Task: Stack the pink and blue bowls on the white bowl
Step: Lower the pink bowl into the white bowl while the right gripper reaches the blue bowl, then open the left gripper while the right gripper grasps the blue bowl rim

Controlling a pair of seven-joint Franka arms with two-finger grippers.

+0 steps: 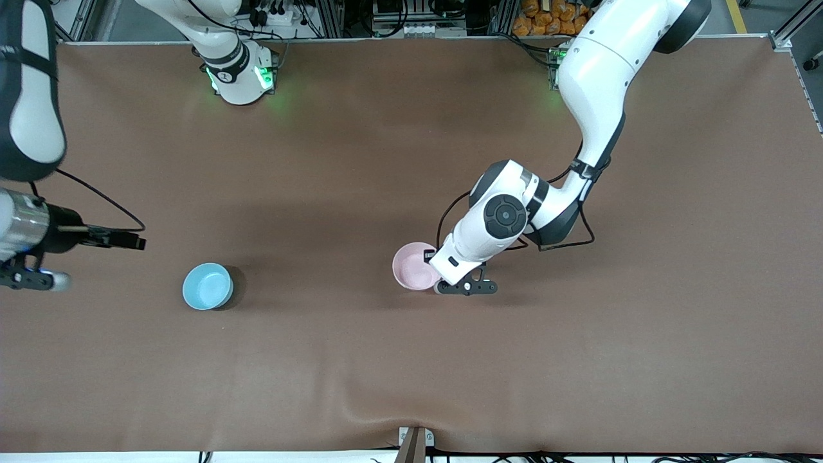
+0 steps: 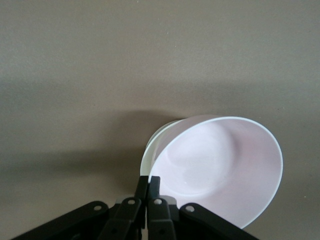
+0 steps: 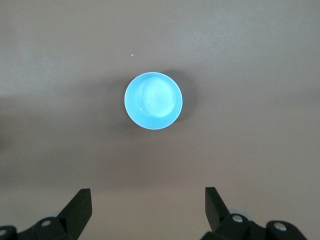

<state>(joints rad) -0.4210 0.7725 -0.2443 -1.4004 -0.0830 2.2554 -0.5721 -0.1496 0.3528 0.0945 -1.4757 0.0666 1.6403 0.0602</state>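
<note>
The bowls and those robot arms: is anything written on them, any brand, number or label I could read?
None can be read.
Pink bowl: plain, no marking.
Blue bowl: plain, no marking.
Right arm's base: a small round mark by the green lights, too small to read.

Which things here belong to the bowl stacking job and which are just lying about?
Job:
- pink bowl, tilted, rim pinched in left gripper
- white bowl, its edge showing under the pink one
- blue bowl, on the table toward the right arm's end
- right gripper, open over the table near the blue bowl

Lying about:
- nothing visible on the table
</note>
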